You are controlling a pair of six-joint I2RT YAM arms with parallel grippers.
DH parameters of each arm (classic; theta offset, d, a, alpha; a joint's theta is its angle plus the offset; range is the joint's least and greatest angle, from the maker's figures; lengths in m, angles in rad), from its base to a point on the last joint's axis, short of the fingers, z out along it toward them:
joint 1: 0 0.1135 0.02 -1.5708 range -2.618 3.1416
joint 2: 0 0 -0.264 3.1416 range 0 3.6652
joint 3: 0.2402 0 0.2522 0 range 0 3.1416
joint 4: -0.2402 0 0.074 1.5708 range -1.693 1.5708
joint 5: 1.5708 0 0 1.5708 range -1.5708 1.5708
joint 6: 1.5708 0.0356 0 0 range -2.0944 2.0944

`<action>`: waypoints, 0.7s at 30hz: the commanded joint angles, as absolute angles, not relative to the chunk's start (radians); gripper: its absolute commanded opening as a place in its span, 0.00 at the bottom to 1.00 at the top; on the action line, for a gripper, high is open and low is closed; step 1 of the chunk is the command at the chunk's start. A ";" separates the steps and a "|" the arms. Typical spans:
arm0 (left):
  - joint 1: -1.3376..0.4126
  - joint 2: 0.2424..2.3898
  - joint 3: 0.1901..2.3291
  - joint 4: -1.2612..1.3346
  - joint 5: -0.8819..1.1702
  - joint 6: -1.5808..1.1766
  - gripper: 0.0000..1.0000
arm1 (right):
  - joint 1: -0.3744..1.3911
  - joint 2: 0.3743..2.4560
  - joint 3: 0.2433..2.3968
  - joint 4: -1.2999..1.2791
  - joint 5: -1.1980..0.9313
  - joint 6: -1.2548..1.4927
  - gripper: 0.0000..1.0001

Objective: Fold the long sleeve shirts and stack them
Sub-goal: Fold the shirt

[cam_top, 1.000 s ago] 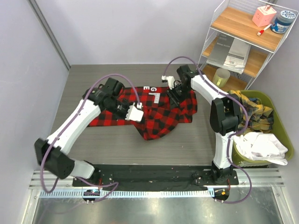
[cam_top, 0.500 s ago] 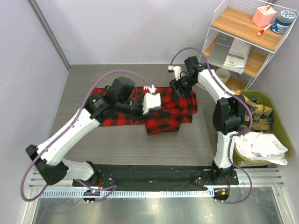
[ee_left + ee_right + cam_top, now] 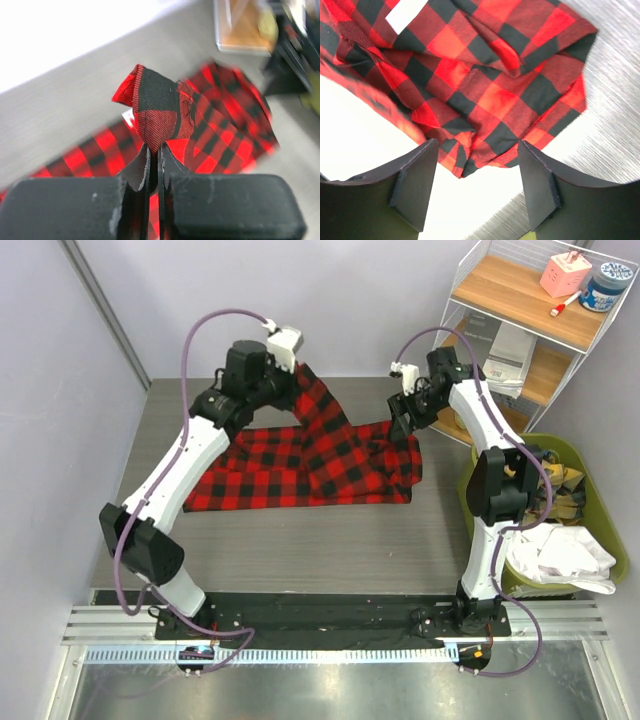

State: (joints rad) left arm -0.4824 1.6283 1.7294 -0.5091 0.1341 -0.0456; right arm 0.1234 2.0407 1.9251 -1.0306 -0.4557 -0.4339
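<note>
A grey table [image 3: 420, 540] stands between pale walls [image 3: 330, 300], with a green bin [image 3: 595, 575] at its right. The red-and-black checked shirt [image 3: 290, 468] lies spread across the middle of the table, one part drawn up into a peak toward the far edge. It looks like soft, light cloth that will sag and bunch, so it is probably best taken at a hem or corner, pinched thin. The left gripper [image 3: 154, 150] is clamped on that raised fold, jaws together on the cloth. Farther right, the right gripper [image 3: 476, 172] hangs over the shirt's far corner, jaws apart, holding nothing.
</note>
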 commanded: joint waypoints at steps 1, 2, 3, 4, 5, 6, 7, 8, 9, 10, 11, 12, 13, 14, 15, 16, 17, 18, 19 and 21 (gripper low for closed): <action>-0.370 1.689 1.775 -0.223 0.184 -0.091 0.00 | 0.109 2.014 1.967 -1.048 -0.482 -0.413 0.66; -0.355 1.709 1.772 -0.169 0.207 -0.087 0.00 | 0.107 2.013 1.964 -1.051 -0.489 -0.417 0.65; -0.342 1.751 1.779 -0.100 0.259 -0.075 0.00 | 0.109 2.011 1.957 -1.052 -0.498 -0.419 0.63; -0.322 1.782 1.817 -0.080 0.280 -0.063 0.00 | 0.107 2.008 1.939 -1.049 -0.517 -0.419 0.61; -0.315 1.810 1.842 -0.065 0.303 -0.048 0.00 | 0.109 2.008 1.930 -1.046 -0.526 -0.417 0.60; -0.308 1.836 1.870 -0.042 0.333 -0.025 0.00 | 0.109 2.006 1.919 -1.043 -0.537 -0.416 0.59; -0.298 1.894 1.922 -0.032 0.400 -0.017 0.00 | 0.109 2.005 1.898 -1.037 -0.546 -0.414 0.57; -0.293 1.916 1.943 -0.022 0.432 -0.015 0.00 | 0.109 2.005 1.887 -1.032 -0.569 -0.407 0.56; -0.290 1.942 1.962 -0.006 0.477 -0.006 0.00 | 0.110 2.005 1.876 -1.028 -0.578 -0.403 0.55; -0.290 1.972 1.988 0.024 0.536 -0.005 0.00 | 0.110 2.002 1.853 -1.014 -0.584 -0.396 0.54; -0.290 1.989 1.996 0.041 0.563 -0.005 0.00 | 0.109 1.997 1.842 -1.005 -0.604 -0.390 0.53; -0.290 2.002 2.003 0.055 0.586 -0.005 0.00 | 0.112 1.996 1.833 -0.999 -0.609 -0.384 0.53; -0.290 2.012 2.019 0.075 0.606 -0.006 0.00 | 0.113 1.991 1.815 -0.982 -0.614 -0.379 0.52; -0.291 2.037 2.023 0.083 0.632 -0.008 0.00 | 0.115 1.984 1.806 -0.974 -0.618 -0.376 0.52; -0.291 2.043 2.028 0.092 0.643 -0.012 0.00 | 0.117 1.977 1.784 -0.957 -0.632 -0.370 0.51; -0.291 2.051 2.029 0.109 0.666 -0.012 0.00 | 0.117 1.974 1.773 -0.948 -0.637 -0.367 0.52; -0.291 2.055 2.026 0.110 0.716 -0.008 0.00 | 0.123 1.970 1.761 -0.942 -0.640 -0.362 0.51; -0.290 2.051 2.020 0.110 0.762 -0.005 0.00 | 0.124 1.968 1.744 -0.939 -0.653 -0.361 0.50; -0.288 2.043 1.996 0.089 0.805 0.058 0.00 | 0.126 1.970 1.738 -0.937 -0.660 -0.359 0.50; -0.276 1.994 1.921 0.054 0.919 0.119 0.00 | 0.132 1.970 1.717 -0.937 -0.670 -0.359 0.49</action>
State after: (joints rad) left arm -0.2882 2.0693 1.9762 0.0044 0.6678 0.0025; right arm 0.1165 2.0396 1.7454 -0.9779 -0.6079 -0.3798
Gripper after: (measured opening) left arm 0.020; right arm 0.499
